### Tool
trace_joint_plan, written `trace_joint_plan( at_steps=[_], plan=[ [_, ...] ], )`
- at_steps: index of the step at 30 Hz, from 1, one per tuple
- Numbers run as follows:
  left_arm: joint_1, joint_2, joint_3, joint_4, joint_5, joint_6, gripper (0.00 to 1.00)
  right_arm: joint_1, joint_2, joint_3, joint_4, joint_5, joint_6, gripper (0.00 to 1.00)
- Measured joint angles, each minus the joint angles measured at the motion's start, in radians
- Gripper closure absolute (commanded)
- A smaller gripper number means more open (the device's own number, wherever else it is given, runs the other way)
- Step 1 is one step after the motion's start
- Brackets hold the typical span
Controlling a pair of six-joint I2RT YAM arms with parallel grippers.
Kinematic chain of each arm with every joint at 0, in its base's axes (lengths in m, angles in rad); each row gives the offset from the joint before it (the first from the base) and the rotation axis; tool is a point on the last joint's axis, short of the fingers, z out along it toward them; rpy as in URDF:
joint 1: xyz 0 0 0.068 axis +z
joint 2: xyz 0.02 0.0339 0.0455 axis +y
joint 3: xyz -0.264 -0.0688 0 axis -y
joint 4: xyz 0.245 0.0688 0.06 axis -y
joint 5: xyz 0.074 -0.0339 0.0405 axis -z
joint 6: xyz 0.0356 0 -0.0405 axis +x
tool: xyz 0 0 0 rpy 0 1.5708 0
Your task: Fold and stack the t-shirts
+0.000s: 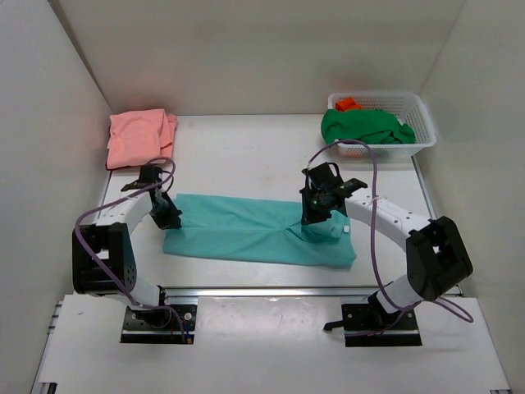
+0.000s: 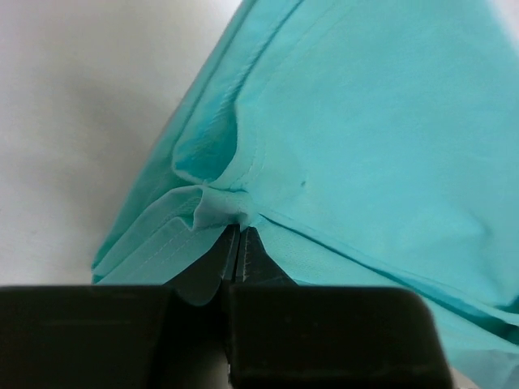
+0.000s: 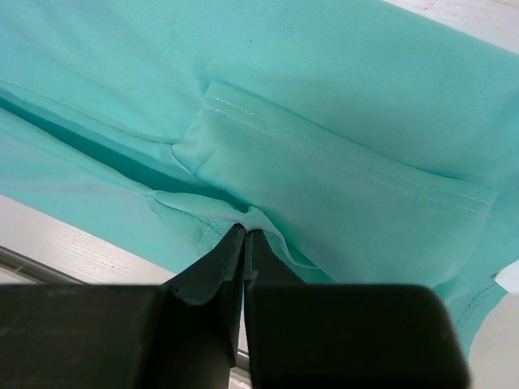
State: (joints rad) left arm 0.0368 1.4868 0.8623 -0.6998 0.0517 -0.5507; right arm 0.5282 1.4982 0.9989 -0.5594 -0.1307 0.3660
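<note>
- Left end effector [image 1: 168, 215] [image 2: 241, 231]: jaws closed to a sliver, pinching a bunched fold at the left short edge of the teal t-shirt [image 1: 246, 234] [image 2: 365, 121]. From above, the wrist body hides its fingertips.
- Right end effector [image 1: 317, 212] [image 3: 245, 231]: jaws pressed together on a small pucker of the same shirt, beside a stitched hem. Its tips are likewise covered in the top view.
- Bench [image 1: 238, 156]: white, walled on three sides; its near edge is cut off behind the arm bases.
- Teal t-shirt: lies as a long folded strip across the near middle of the bench, between the two arms. A small white spot near its right end is too small to read.
- Left arm: elbow raised at the left, forearm angled inward, wrist tipped down onto the cloth.
- Right arm: reaches inward and leftward from its base, wrist pointing down right of the shirt's middle.
- White mesh basket [image 1: 422, 123]: far right corner.
- Salmon pink t-shirt [image 1: 139, 137]: folded, far left corner, well apart from the teal one.
- Dark green t-shirt [image 1: 365, 127]: heaped in the basket, spilling over its near rim; its lower part is hidden.
- Orange item [image 1: 348, 103]: in the basket behind the green shirt, mostly hidden; I cannot tell what it is.
</note>
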Motion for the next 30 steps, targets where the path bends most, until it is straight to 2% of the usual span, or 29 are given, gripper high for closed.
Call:
trace_joint_plan(
  at_steps=[1, 2, 3, 4, 5, 7, 8, 14, 19, 24, 30],
  plan=[
    [0.0, 0.004, 0.008, 0.013, 0.006, -0.003, 0.92, -0.001, -0.002, 0.0, 0.0, 0.005, 0.0, 1.0],
    [0.0, 0.012, 0.02, 0.032, 0.016, -0.007, 0.82, -0.001, -0.005, 0.0, 0.001, 0.012, 0.0, 0.99],
    [0.0, 0.023, 0.032, 0.054, 0.023, -0.009, 0.74, -0.002, -0.008, 0.0, 0.002, 0.019, 0.0, 0.93],
    [-0.001, 0.034, 0.047, 0.075, 0.032, -0.013, 0.72, -0.001, -0.011, -0.002, 0.005, 0.026, 0.002, 0.84],
    [-0.001, 0.05, 0.064, 0.093, 0.039, -0.022, 0.71, -0.001, -0.015, -0.005, 0.008, 0.035, 0.004, 0.8],
    [-0.002, 0.085, 0.103, 0.119, 0.043, -0.038, 0.65, -0.001, -0.025, -0.008, 0.009, 0.055, 0.006, 0.66],
    [-0.001, 0.102, 0.12, 0.129, 0.042, -0.044, 0.6, 0.0, -0.03, -0.008, 0.011, 0.068, 0.007, 0.64],
    [-0.007, 0.138, 0.166, 0.125, 0.022, -0.066, 0.62, 0.006, -0.11, -0.011, 0.012, 0.171, 0.012, 0.71],
    [-0.064, 0.121, 0.168, 0.106, -0.016, -0.035, 0.63, -0.014, -0.137, -0.019, 0.005, 0.2, 0.028, 0.72],
    [-0.145, 0.14, 0.207, 0.064, -0.064, 0.024, 0.62, -0.024, -0.072, -0.044, -0.019, 0.202, 0.047, 0.75],
    [-0.219, 0.257, 0.27, 0.029, -0.153, 0.08, 0.59, -0.036, 0.077, -0.057, -0.036, 0.179, 0.056, 0.74]
  ],
)
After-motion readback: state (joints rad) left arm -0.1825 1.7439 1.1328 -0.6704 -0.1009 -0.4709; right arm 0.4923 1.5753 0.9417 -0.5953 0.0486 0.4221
